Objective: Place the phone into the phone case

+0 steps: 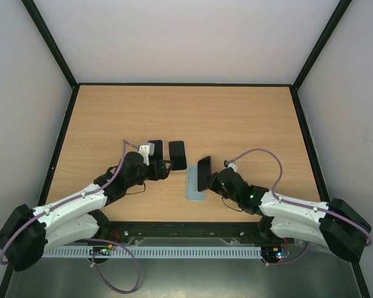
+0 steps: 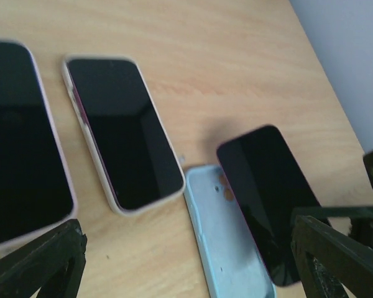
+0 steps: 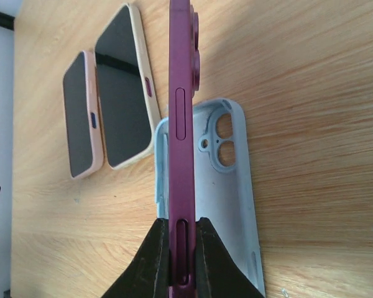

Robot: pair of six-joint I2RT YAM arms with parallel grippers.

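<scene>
- Right wrist view: the right claw (image 3: 181, 226) is closed tight on the near end of the phone (image 3: 181, 124), pinching its two faces and holding it up on its long edge.
- The case (image 3: 233, 186) lies flat on the worktop (image 3: 323, 93) under and just right of this claw, hollow side up and with nothing in it. The phone's lower edge runs along the case's left wall; I cannot tell whether they touch.
- Step in hand, as I judge it: lining the phone up over the case, not yet seated.
- Camera bumps face the case and sit at the same far end as its cutout, so the ends match.
- Next move calls for tipping the phone down to the claw's right until its back drops into the hollow, then pressing the edges in. The case is loose and may slide.
- The left claw (image 1: 163, 166) hangs wide open, gripping nothing, well placed to steady the case.
- Two cased phones lie ahead of the left claw: a cream one (image 3: 121, 93) whose near corner is just beside the case's far corner, and a pink one (image 3: 82, 115) beyond it. They crowd that side if the case shifts.
</scene>
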